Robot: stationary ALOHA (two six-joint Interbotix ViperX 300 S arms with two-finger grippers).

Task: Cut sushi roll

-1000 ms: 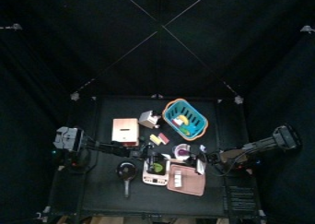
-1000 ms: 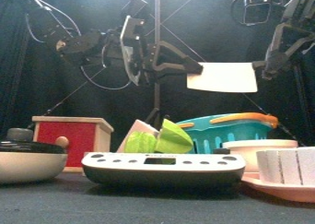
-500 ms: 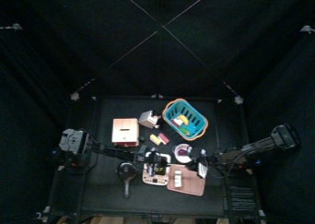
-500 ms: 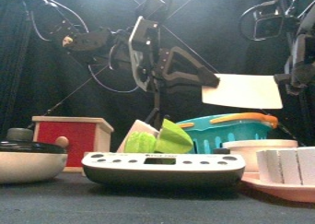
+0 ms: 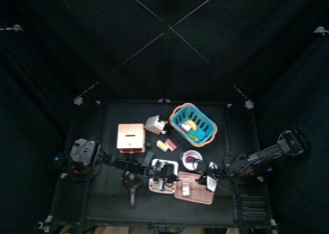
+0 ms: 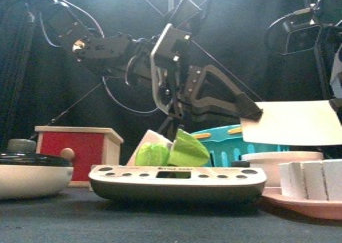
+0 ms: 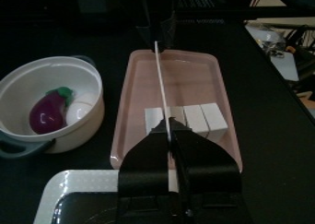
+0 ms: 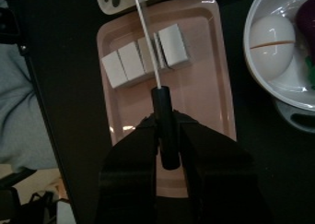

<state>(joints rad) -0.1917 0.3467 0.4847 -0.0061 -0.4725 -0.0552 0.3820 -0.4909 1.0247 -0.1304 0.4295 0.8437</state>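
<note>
right hand (image 8: 160, 140), knife (image 8: 150, 43) over pink tray (image 8: 204, 89)

Left arm reaching in toward middle, left gripper (image 7: 175, 147) jaws closed on knife blade. Right arm low, right gripper (image 8: 168, 135) clamped on black handle.

Dim black surroundings, lit table centre, soft foreground blur
</note>
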